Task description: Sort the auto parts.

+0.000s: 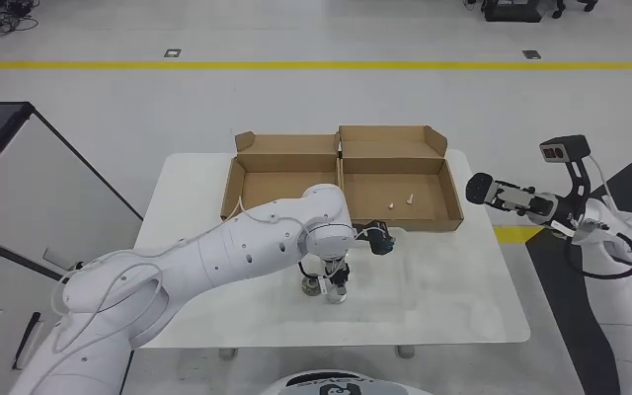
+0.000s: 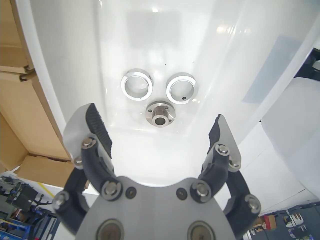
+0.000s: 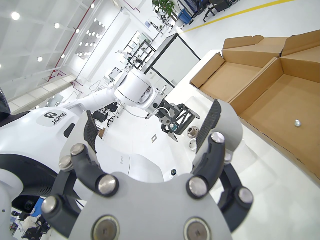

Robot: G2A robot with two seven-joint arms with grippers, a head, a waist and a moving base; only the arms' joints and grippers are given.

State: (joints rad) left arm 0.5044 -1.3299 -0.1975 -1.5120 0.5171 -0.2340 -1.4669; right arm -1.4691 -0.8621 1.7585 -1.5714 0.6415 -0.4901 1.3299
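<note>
Three metal parts lie close together on the white table: two plain rings and a flanged hub. My left gripper hangs open just above them, with the hub in line with the gap between its fingers. The right wrist view shows that left gripper beside the hub and one ring. My right gripper is open and holds nothing; it is raised off the table's right side. A small silver part lies in the right cardboard box.
Two open cardboard boxes stand side by side at the table's far edge, the left box next to the right one. Their front wall runs close beside my left gripper. Bare table stretches to the right of the parts.
</note>
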